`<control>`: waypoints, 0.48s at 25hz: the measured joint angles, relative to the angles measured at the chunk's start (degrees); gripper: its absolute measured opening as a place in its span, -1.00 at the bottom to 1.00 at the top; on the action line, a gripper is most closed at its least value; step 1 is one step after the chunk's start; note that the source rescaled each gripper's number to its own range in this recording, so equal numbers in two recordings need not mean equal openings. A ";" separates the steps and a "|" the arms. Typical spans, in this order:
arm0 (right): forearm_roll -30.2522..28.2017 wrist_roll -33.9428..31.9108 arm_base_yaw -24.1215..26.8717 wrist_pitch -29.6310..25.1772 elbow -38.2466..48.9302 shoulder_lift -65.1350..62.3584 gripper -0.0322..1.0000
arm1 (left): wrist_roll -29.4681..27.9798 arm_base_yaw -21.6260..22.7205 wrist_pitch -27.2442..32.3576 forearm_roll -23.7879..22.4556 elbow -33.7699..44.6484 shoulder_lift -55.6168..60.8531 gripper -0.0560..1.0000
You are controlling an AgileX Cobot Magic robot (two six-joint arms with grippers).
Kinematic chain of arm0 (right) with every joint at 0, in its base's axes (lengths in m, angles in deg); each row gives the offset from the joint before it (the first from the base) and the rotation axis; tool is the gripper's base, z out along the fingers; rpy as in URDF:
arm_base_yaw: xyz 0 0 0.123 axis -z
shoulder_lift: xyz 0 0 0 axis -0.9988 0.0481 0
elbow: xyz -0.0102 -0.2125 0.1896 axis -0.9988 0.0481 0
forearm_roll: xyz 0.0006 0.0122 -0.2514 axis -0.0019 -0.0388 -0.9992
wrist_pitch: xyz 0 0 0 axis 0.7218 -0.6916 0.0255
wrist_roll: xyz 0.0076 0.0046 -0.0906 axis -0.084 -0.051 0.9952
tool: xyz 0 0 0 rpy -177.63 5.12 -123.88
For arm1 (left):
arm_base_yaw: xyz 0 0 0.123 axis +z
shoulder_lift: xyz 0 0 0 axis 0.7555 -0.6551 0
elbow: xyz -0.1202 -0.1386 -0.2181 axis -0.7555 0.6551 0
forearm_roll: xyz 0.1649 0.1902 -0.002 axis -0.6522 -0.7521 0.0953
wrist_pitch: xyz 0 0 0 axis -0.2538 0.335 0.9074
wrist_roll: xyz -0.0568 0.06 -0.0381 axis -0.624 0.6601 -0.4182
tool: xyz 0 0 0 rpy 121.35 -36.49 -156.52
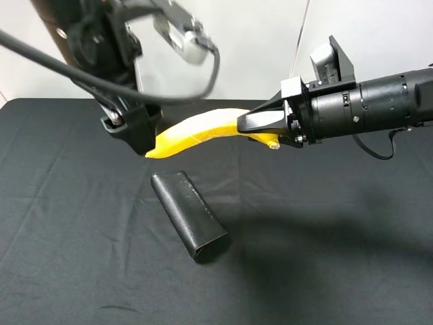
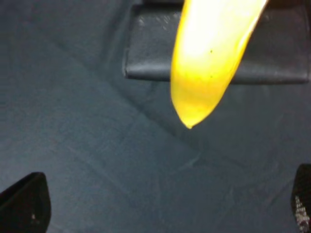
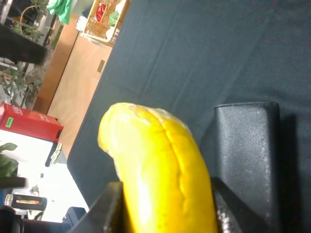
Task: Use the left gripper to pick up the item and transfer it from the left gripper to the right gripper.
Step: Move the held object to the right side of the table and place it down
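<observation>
The banana (image 1: 203, 128) hangs in the air, clear of the tabletop (image 1: 338, 237). The right hand (image 1: 245, 125) pinches it near 1 end, its 2 tapered fingers (image 3: 109, 208) pressed against the yellow skin on either side. A short yellow stub shows just past and below those fingers. From that grip the fruit curves away to the left hand (image 1: 135, 135), where its far tip lies just beside the black jaws. From the high view I cannot tell whether it touches them. The left hand is spread wide: its 2 fingertips (image 2: 24, 204) stand far apart, and the banana's tip is not between them. Below the span between the 2 hands, nearer the left hand, a black oblong case (image 1: 188, 215) lies flat on the dark cloth.
</observation>
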 joint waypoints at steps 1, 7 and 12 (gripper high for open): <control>0.00 0.00 0.00 0.25 0.00 0.00 -0.86 | -0.69 0.00 0.05 -0.14 -0.06 1.37 0.99; 0.00 0.00 0.00 1.84 0.00 0.00 -0.86 | -4.98 0.00 0.15 -0.27 -0.06 11.01 0.99; 0.00 0.00 0.00 2.21 0.00 0.00 -0.86 | -8.37 0.00 0.22 -0.32 2.91 20.87 0.99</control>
